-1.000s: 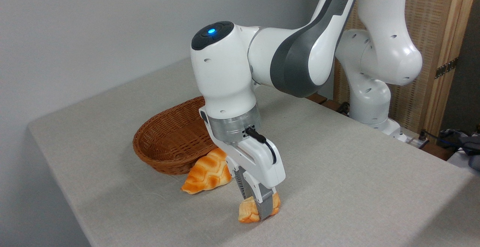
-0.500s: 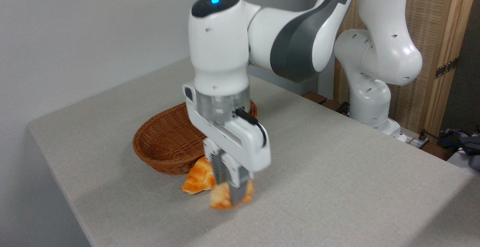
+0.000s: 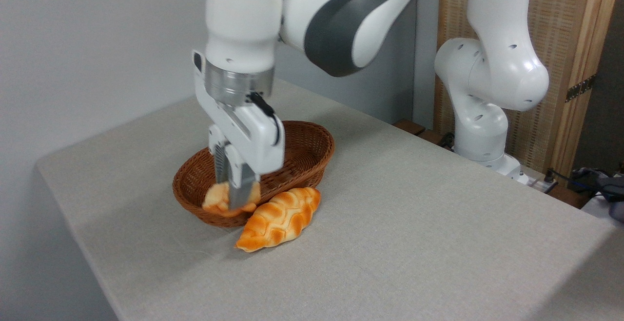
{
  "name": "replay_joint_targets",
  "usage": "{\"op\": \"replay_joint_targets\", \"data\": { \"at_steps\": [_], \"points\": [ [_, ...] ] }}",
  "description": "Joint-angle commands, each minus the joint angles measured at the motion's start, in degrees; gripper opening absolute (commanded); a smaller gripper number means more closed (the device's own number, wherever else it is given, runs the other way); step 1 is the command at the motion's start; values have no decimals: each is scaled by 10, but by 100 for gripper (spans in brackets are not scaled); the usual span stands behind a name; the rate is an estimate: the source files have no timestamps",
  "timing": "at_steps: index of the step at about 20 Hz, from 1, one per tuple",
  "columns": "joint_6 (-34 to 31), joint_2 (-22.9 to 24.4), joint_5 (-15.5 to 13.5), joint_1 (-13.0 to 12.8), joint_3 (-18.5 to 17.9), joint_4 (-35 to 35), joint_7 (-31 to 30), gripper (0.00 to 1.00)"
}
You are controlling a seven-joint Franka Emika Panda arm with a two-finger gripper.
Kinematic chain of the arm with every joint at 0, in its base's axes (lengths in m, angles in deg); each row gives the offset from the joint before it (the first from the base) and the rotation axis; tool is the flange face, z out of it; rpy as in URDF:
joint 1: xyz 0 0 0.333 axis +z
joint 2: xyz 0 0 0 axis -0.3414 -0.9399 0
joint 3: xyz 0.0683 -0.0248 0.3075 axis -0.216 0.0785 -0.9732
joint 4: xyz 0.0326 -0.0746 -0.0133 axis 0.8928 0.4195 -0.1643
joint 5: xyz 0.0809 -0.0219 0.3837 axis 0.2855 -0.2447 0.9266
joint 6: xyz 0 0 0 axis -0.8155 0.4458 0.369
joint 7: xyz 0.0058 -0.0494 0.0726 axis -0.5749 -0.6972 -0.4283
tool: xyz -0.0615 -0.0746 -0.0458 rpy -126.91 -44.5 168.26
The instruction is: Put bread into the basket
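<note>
The gripper (image 3: 237,199) is clamped on the bun (image 3: 222,200), fingers pointing down at a slight tilt; the bun hangs over the near rim of the basket (image 3: 312,152), lifted off the table (image 3: 438,243), at the basket's left end as seen. Can't tell whether the bun is fully inside the rim line or partly overlapping the front wall; it looks just at the rim, roughly level with it.

Key relation: the basket's hollow lies behind and to the right of the bun, toward the table's far edge; the basket's long axis runs left-near to right-far, so there is more room along that line than across it. Judgement: a short push back and right, then opening, should drop the bun in; opening here risks it catching the rim and rolling out toward the near edge.

The loaf (image 3: 279,219) lies on the table touching the basket's front wall, long axis about parallel w/ the basket, just right of the bun.

Vs. 1 s ago: the bun was low, nearer the table's front edge and right of the loaf; since then it has gone up, left and back; the arm's wrist is higher; the loaf, then half hidden by the gripper, is now in full view; basket unmoved.
</note>
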Motion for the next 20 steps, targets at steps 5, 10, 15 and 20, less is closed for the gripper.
{"op": "replay_joint_targets", "data": {
  "at_steps": [5, 10, 15, 20],
  "points": [
    [-8, -4, -6, 1, 72, -1, -73, 100],
    [-12, -15, -4, 1, 92, 2, -86, 100],
    [-44, -18, 27, 0, 106, 1, -87, 100],
    [-51, -17, 29, 0, 108, 1, -88, 100]
  ]
}}
